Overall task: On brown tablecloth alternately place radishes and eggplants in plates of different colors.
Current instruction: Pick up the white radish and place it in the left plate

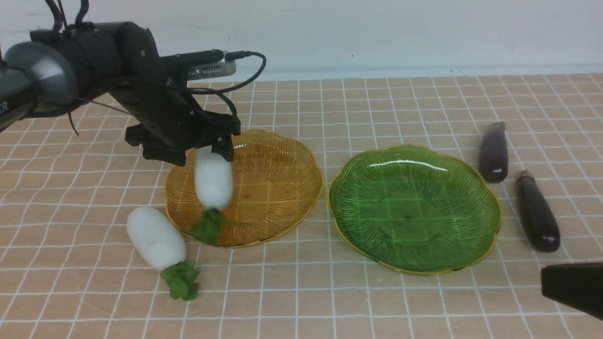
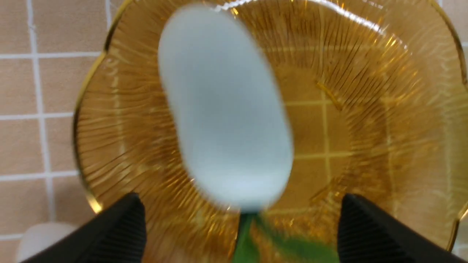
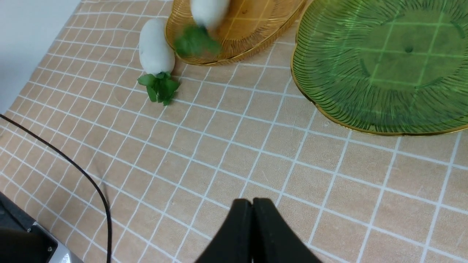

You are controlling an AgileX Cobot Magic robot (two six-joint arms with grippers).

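Front view, starting at the left: a spare radish (image 1: 155,238) lies on the brown tablecloth (image 1: 301,292), below the left tool (image 1: 198,153) and nearer the robot than it, just outside the amber plate (image 1: 282,155). The left tool is spread. In the left wrist view its fingers (image 2: 120,230) stand wide of the white body on both sides and touch nothing. The second radish (image 1: 214,181) is straight under that tool and smeared by motion, its leaves aimed at the plate's near rim. I judge it to be dropping free.

It looks set to land leaf-end first close to that shallow scalloped edge. A smooth oblong body could tip or roll over the edge onto the cloth beside the spare radish. The tool hangs well above the plate, so a sideways move should not drag the plate.

Beyond the left tool's inner side sits the green plate (image 1: 414,207), with nothing in it. The two eggplants (image 1: 493,153) (image 1: 537,216) lie past it, ahead of the right tool (image 3: 252,226), which is pressed together on nothing over bare cloth. They are slim, glossy and near each other, so a pinch on one could slip or knock the other.
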